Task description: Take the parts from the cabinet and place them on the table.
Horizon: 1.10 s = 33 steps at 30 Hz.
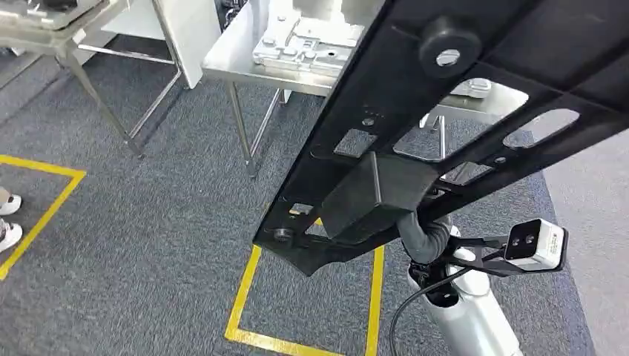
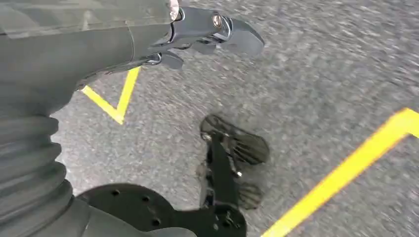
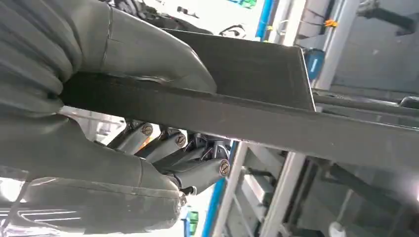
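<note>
Right hand (image 3: 123, 163) grips the long black part (image 1: 415, 126) near its lower end, fingers wrapped under its flat edge; part raised, tilting toward the steel surface (image 1: 237, 59). Looks stiff, likely heavy and end-loaded; hold nearer mid-span. Left hand (image 2: 197, 37) hangs, holds nothing, fingers curled.

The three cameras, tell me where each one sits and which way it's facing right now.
Head view: high on the body, looking forward and down at carpet, a steel table and the black part; the right arm shows.
Left wrist view: behind the left hand, facing the carpet and yellow floor tape.
Right wrist view: behind the right hand, which grips the black part.
Head and right wrist views share that part.
</note>
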### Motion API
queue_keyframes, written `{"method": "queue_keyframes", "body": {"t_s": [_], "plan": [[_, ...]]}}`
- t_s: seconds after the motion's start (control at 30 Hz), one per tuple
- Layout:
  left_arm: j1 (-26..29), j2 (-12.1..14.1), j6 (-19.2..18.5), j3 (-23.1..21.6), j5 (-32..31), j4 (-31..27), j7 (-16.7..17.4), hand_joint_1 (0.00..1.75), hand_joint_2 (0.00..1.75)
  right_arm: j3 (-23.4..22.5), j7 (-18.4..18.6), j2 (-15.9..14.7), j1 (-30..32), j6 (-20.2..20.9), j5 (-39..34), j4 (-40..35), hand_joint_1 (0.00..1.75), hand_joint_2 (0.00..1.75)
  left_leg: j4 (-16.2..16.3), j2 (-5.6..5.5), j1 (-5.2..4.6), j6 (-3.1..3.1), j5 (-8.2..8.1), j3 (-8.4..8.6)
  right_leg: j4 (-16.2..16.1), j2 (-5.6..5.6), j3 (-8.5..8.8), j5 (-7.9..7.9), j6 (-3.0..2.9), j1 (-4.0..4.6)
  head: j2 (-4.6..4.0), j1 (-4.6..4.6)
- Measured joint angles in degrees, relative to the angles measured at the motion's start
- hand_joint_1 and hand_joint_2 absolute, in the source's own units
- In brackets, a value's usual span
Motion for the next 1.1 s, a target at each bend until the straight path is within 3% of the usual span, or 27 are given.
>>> {"method": "queue_keyframes", "body": {"t_s": [0.03, 0.1, 0.13, 0.2, 0.3, 0.33, 0.37, 0.4, 0.47, 0.5, 0.53, 0.57, 0.63, 0.67, 0.7, 0.73, 0.8, 0.83, 0.87, 0.9, 0.97, 1.0, 1.03, 1.1], "plan": [[-0.03, 0.02, 0.07, 0.07, 0.00, -0.02, 0.04, 0.00, 1.75, 0.04, -0.04, 0.00, -0.02, 0.09, -0.09, 0.00, 1.75, 1.75, -0.19, 0.12, -0.01, -0.37, -0.19, 0.01, -0.65, -0.05, -0.18, -1.11, 0.06, 0.17, 0.00, -0.28], [-0.13, 0.07, 0.28, 0.13, 0.00, 0.00, 0.15, 0.00, 1.75, 0.04, -0.04, 0.02, -0.07, 0.09, -0.13, -0.20, 1.75, 1.75, 0.25, 0.73, -0.02, -1.15, 0.10, 0.29, -1.11, 0.84, 0.10, -0.28, -0.44, 0.27, 0.00, -0.13], [-0.16, 0.07, 0.31, 0.17, 0.00, 0.00, 0.13, 0.00, 1.75, 0.09, -0.04, 0.11, -0.08, 0.13, -0.13, -0.24, 1.75, 1.75, 0.17, 0.83, -0.04, -1.55, 0.08, 0.82, -1.38, 1.33, 0.71, -0.45, -0.69, -0.12, 0.00, -0.15], [-0.26, 0.07, 0.31, 0.24, 0.00, -0.02, 0.15, 0.00, 1.75, 0.07, -0.07, 0.33, -0.16, 0.24, -0.15, -0.33, 1.75, 1.75, 2.86, -0.14, 0.10, -1.82, -1.19, -0.08, -2.10, 1.86, 2.04, -0.47, -0.90, -0.62, 0.00, -0.26], [-0.25, 0.07, 0.50, 0.42, 0.00, -0.02, 0.15, 0.00, 1.75, 0.13, -0.07, 0.98, -0.20, 0.24, -0.15, -0.31, 1.75, 1.75, 14.72, -0.52, 0.60, -2.56, -6.43, -7.24, -2.06, 2.91, 2.40, -1.12, -1.22, -0.59, 0.00, -0.31], [-0.14, 0.09, 0.57, 0.46, 0.00, 0.00, 0.15, 0.00, 1.75, 0.13, -0.07, 1.07, -0.16, 0.24, -0.15, -0.31, 1.75, 1.75, 17.13, -0.52, 0.69, -2.89, -7.11, -9.16, -1.99, 3.35, 2.56, -1.32, -1.15, -0.62, 0.00, -0.39], [-0.06, 0.09, 0.63, 0.48, 0.00, 0.00, 0.15, 0.00, 1.75, 0.15, -0.07, 1.11, -0.12, 0.20, -0.15, -0.31, 1.75, 1.75, 17.13, -0.52, 0.79, -3.07, -6.25, -9.96, -1.91, 3.86, 2.83, -1.58, -1.03, -0.69, 0.00, -0.33], [-0.04, 0.09, 0.66, 0.52, 0.00, -0.02, 0.15, 0.00, 1.75, 0.15, -0.07, 1.18, -0.11, 0.20, -0.15, -0.31, 1.75, 1.75, 14.75, -0.52, 0.88, -3.18, -4.04, -9.54, -1.79, 4.33, 3.22, -1.91, -0.87, -0.77, 0.00, -0.37], [-0.06, 0.09, 0.66, 0.57, 0.00, -0.02, 0.15, 0.00, 1.75, 0.15, -0.07, 1.53, -0.12, 0.20, -0.15, -0.31, 1.75, 1.75, 4.50, -1.29, 1.17, -3.43, 3.48, -6.14, -1.37, 5.19, 4.19, -2.82, -0.42, -0.96, -0.02, -0.35], [0.02, 0.09, 0.66, 0.59, 0.00, 0.00, 0.15, 0.00, 1.75, 0.15, -0.07, 1.64, -0.07, 0.20, -0.15, -0.31, 1.75, 1.75, 2.07, -3.12, 1.33, -3.13, 4.04, -5.09, -1.31, 5.49, 4.44, -3.17, -0.16, -1.08, 0.00, -0.28], [-0.02, 0.07, 0.66, 0.61, 0.00, 0.00, 0.15, 0.00, 1.75, 0.15, -0.04, 1.68, -0.17, 0.20, -0.15, -0.28, 1.75, 1.75, 0.84, -3.38, 0.98, -2.85, 1.76, -5.66, -1.10, 5.90, 4.14, -3.15, 0.09, -1.07, -0.02, -0.28], [-0.12, 0.09, 0.66, 0.61, 0.00, -0.02, 0.13, 0.00, 1.75, 0.17, 0.02, 1.79, -0.15, 0.20, -0.13, -0.33, 1.75, 1.75, 1.04, -3.19, 0.82, -2.14, 2.68, -5.32, -1.01, 6.25, 3.72, -3.36, 0.65, -1.10, 0.00, -0.36], [0.01, 0.22, 0.68, 0.70, 0.00, -0.02, 0.11, 0.00, 1.75, 0.26, 0.02, 1.86, 0.00, 0.20, -0.13, -0.33, 1.75, 1.75, 1.10, -2.79, 0.68, -1.37, 3.08, -5.16, -1.20, 6.83, 3.98, -3.58, 1.29, -1.23, 0.00, -0.20], [-0.14, 0.13, 0.66, 0.72, -0.02, -0.02, 0.11, 0.00, 1.75, 0.26, 0.02, 1.86, -0.04, 0.20, -0.11, -0.42, 1.75, 1.75, 0.36, -2.25, 1.35, -0.93, 3.36, -4.69, -1.13, 7.10, 4.08, -3.93, 1.74, -0.96, 0.00, -0.26], [-0.27, 0.11, 0.68, 0.72, 0.00, -0.02, 0.07, 0.00, 1.75, 0.28, 0.02, 1.86, -0.09, 0.17, -0.11, -0.48, 1.75, 1.75, -0.02, -1.94, 1.27, -0.67, 3.37, -4.21, -0.06, 5.39, 3.90, -4.49, 1.94, -0.95, 0.00, -0.11], [-0.26, 0.13, 0.66, 0.74, 0.00, -0.02, 0.07, 0.00, 1.75, 0.28, 0.02, 1.86, -0.42, 0.15, -0.11, -0.48, 1.75, 1.75, -0.11, -1.50, 1.25, -0.19, 3.10, -3.90, 3.28, 3.82, 2.10, -6.12, 2.32, -1.04, 0.00, 0.51], [-0.23, 0.13, 0.63, 0.85, -0.02, -0.02, 0.00, 0.00, 1.75, 0.28, 0.02, 1.86, -0.22, -0.13, 0.11, -0.46, 1.75, 1.75, -0.08, -0.94, 1.08, 0.13, 2.66, -3.57, 12.47, 3.02, -3.18, -9.63, 2.82, -1.27, 0.00, 0.53], [-0.19, 0.13, 0.63, 0.94, -0.02, -0.02, 0.00, 0.00, 1.75, 0.31, 0.02, 1.86, -0.01, -0.37, 0.46, -0.46, 1.75, 1.75, -0.06, -0.76, 1.03, 0.09, 2.41, -3.40, 16.10, 2.97, -5.54, -10.38, 2.99, -1.39, 0.00, 0.48], [-0.19, 0.13, 0.63, 1.05, -0.02, -0.02, 0.00, 0.00, 1.75, 0.31, 0.04, 1.86, 0.13, -0.64, 0.90, -0.44, 1.75, 1.75, -0.04, -0.50, 1.00, 0.07, 2.15, -3.14, 17.13, 2.94, -6.73, -9.63, 3.10, -1.52, 0.00, 0.55], [-0.19, 0.13, 0.63, 1.18, -0.06, -0.02, 0.00, 0.00, 1.75, 0.31, 0.11, 1.86, 0.18, -0.96, 1.16, -0.44, 1.75, 1.75, -0.04, -0.36, 0.97, 0.00, 1.82, -2.71, 14.98, 2.89, -6.21, -7.31, 3.07, -1.58, 0.00, 0.48], [-0.22, 0.11, 0.63, 1.38, -0.09, -0.02, -0.02, 0.00, 1.75, 0.31, 0.13, 1.86, 0.15, -1.14, 1.36, -0.44, 1.75, 1.75, -0.03, -0.24, 0.94, -0.22, 1.12, -1.67, 5.17, 2.59, -1.95, -1.28, 2.55, -1.50, 0.00, 0.55], [-0.23, 0.09, 0.63, 1.38, -0.11, -0.02, -0.02, 0.00, 1.75, 0.31, 0.13, 1.86, 0.10, -1.14, 1.40, -0.46, 1.75, 1.75, -0.07, -0.24, 0.93, -0.38, 0.80, -1.36, 0.33, 2.07, 0.13, 0.79, 2.01, -1.31, 0.00, 0.57], [-0.25, 0.00, 0.59, 1.40, -0.17, -0.02, -0.02, 0.00, 1.75, 0.33, 0.11, 1.86, 0.02, -1.09, 1.44, -0.48, 1.75, 1.75, 0.02, -0.25, 0.59, -0.81, 0.48, -1.24, -0.76, 1.66, 0.84, -0.46, 1.77, -0.76, -0.02, 0.42], [-0.30, 0.00, 0.48, 1.44, -0.50, -0.02, -0.04, 0.00, 1.75, 0.35, 0.09, 1.88, 0.04, -1.09, 1.53, -0.52, 1.75, 1.75, -0.14, -0.18, 0.71, -1.40, 0.19, -1.18, -0.87, 1.95, 0.72, -0.60, 1.29, -0.68, 0.00, 0.42]]}}
